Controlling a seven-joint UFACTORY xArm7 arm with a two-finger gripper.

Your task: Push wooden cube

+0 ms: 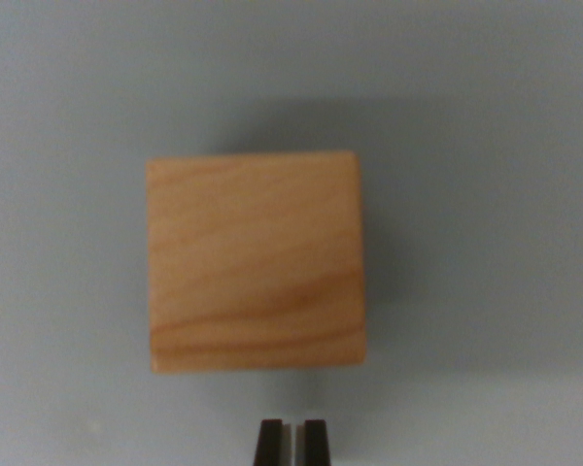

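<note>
end effector (292, 442): fingers nearly together, empty | just below wooden cube (255, 262), not touching

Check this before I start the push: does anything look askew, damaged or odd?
Nothing stands out. The wooden cube sits flat and whole on the plain grey surface, edges roughly square to the wrist view. The hand sits just below it, fingertips close together, not touching it.

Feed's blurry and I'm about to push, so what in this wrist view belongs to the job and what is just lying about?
Job: wooden cube, mid-frame; gripper at the bottom edge, fingertips nearly together, just short of the cube.
Lying about: nothing; only the plain grey surface.
</note>
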